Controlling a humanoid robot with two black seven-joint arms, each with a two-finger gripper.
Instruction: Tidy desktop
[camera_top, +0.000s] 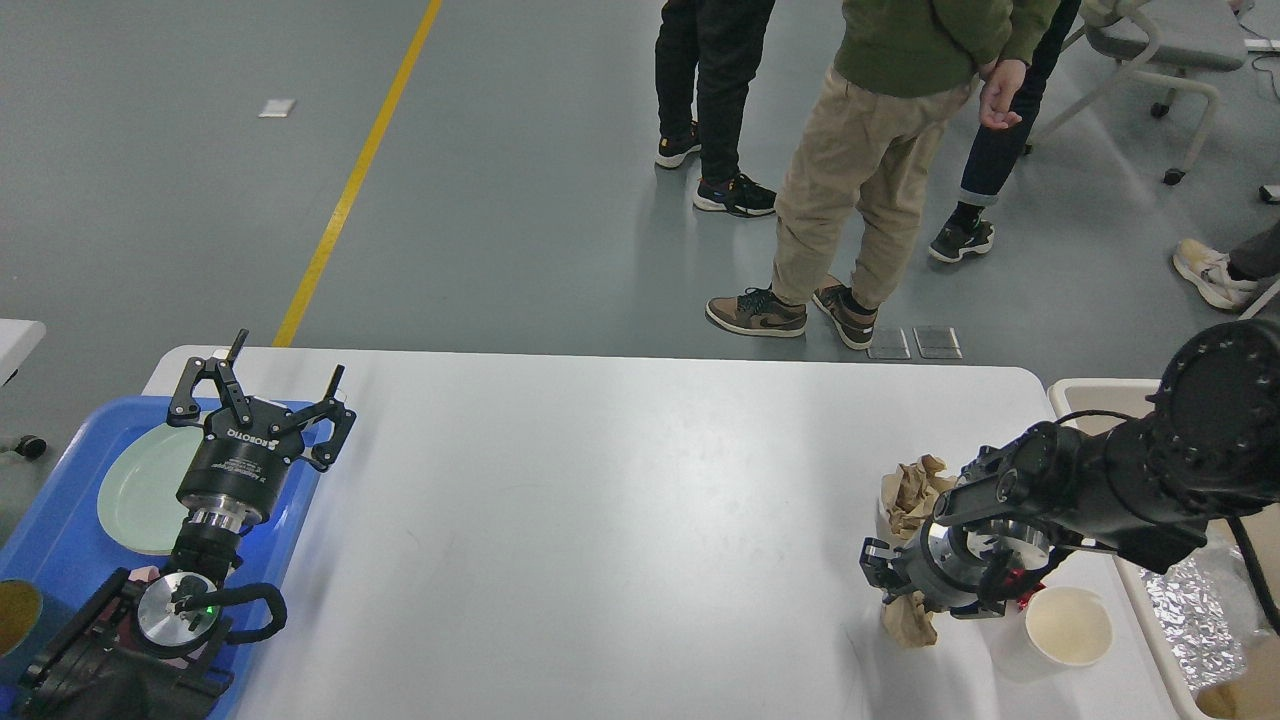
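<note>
The white desktop (600, 500) fills the lower view. My right gripper (892, 592) is near its right end, shut on a crumpled brown paper (908, 622) that rests on the surface. A second wad of brown paper (910, 485) sits in a cup right behind the gripper. A white paper cup (1070, 625) stands upright just right of the gripper. My left gripper (289, 358) is open and empty, above the right edge of the blue tray (60, 530) at the desktop's left end.
A pale green plate (140, 490) lies in the blue tray. A beige bin (1085, 392) with foil (1190, 610) in it stands off the desktop's right edge. People (870, 170) stand on the floor beyond the far edge.
</note>
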